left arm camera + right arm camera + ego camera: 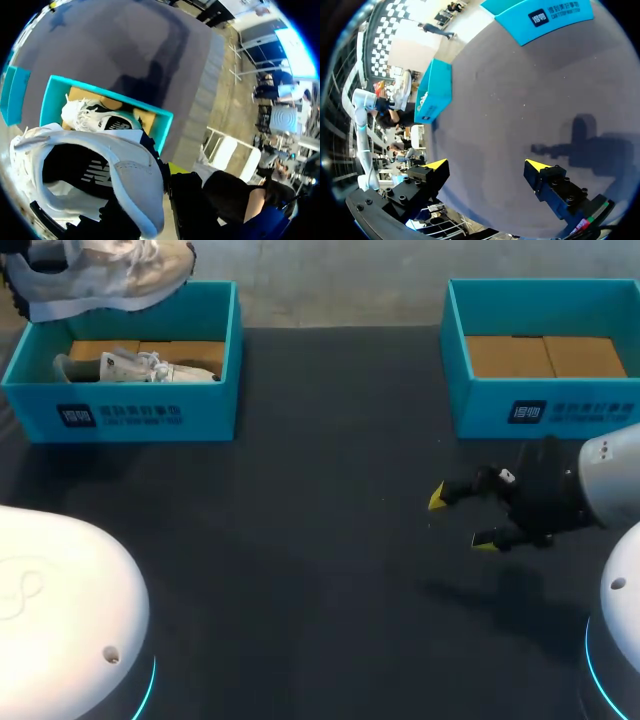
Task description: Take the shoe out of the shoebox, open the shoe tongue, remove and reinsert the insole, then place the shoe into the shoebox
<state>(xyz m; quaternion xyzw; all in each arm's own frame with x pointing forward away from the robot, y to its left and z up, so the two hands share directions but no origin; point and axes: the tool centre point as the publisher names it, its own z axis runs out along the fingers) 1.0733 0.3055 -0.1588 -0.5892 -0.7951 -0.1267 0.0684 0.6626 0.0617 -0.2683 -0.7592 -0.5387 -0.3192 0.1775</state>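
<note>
The left fingers (177, 168) clamp a white shoe (110, 275) above the shoebox (130, 415) at ten o'clock. The right fingers (437, 498) hang apart over the desk (320, 490) at four o'clock.

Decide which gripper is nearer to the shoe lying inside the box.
Left. The left gripper holds a second shoe above the boxed shoe; the right gripper hangs open over the table, far across, by the empty box.

Two open teal shoeboxes (120, 420) (545, 412) and two pale shoes (100, 275) (140, 368)
</note>
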